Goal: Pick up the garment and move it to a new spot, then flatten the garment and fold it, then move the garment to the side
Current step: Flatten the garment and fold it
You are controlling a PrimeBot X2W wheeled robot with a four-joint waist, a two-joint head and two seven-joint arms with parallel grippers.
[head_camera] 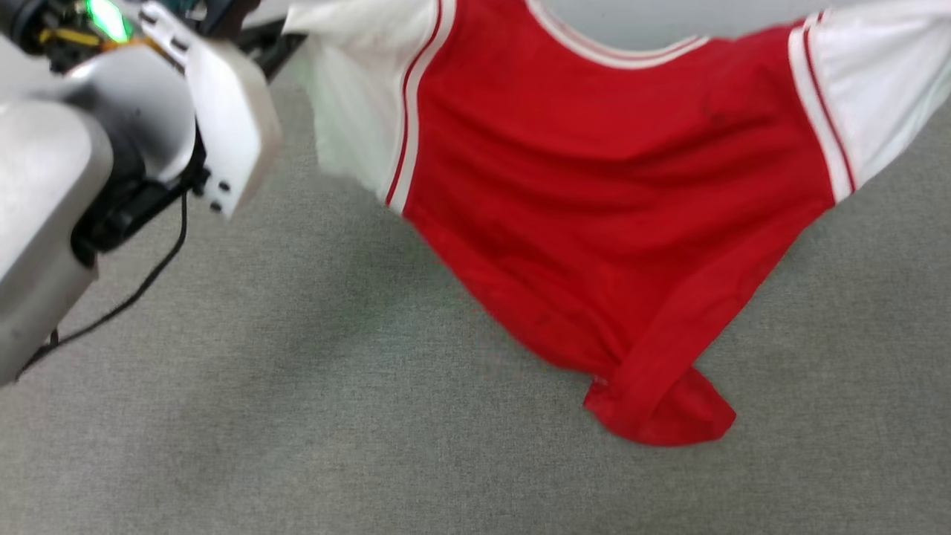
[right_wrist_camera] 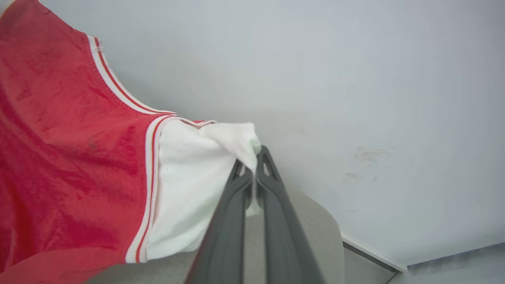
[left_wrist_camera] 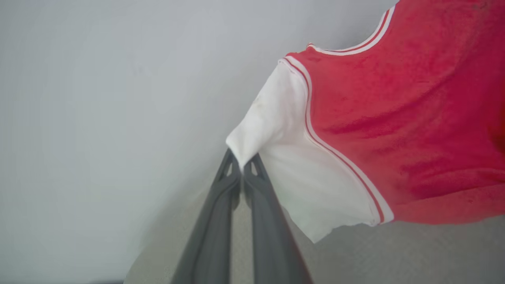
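Your left pincer [left_wrist_camera: 241,166] and right pincer [right_wrist_camera: 254,163] are each clamped shut on a white sleeve tip, so the garment [head_camera: 609,193] hangs spread above the desk [head_camera: 223,409] near its far edge. It looks like light, limp cloth, so grip it at the seams.

No text, number, label or sign can be read. The garment [head_camera: 594,186] turns a plain red side to the cameras, with nothing printed on the cloth that shows.
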